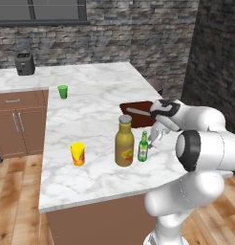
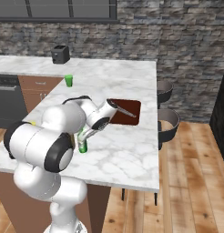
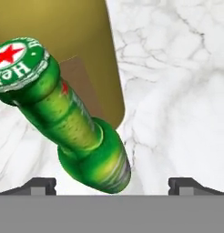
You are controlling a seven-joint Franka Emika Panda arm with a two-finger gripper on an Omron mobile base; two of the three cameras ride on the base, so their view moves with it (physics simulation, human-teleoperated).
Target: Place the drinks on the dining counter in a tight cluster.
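- Left base view: the slim green glass bottle (image 1: 143, 147) is standing upright on the white-grey marble surface (image 1: 90, 119), just to the right of the big mustard-amber bottle with the grey cap (image 1: 124, 142), the two close together or touching. The hand (image 1: 155, 139) is hanging just right of the green bottle, at about neck height. A yellow-and-red can (image 1: 78, 154) is sitting well to the left, a small green cup (image 1: 63, 91) far back, and a dark red-brown cutting board (image 1: 138, 113) is lying just beyond the hand.
- Right base view: the arm is covering most of the pair; the green bottle's base (image 2: 82, 146) is peeking out below the hand (image 2: 84, 134). The amber bottle cannot be made out.
- Hand view: the fingertips (image 3: 189, 185) are standing wide apart, holding nothing. The green bottle (image 3: 68, 123) is standing between and ahead of them, its long axis running away along the line of sight, the red-star cap (image 3: 16, 61) nearest the camera. The amber bottle (image 3: 63, 32) is right behind it. A straight pull-away, I judge, would clear the cap.
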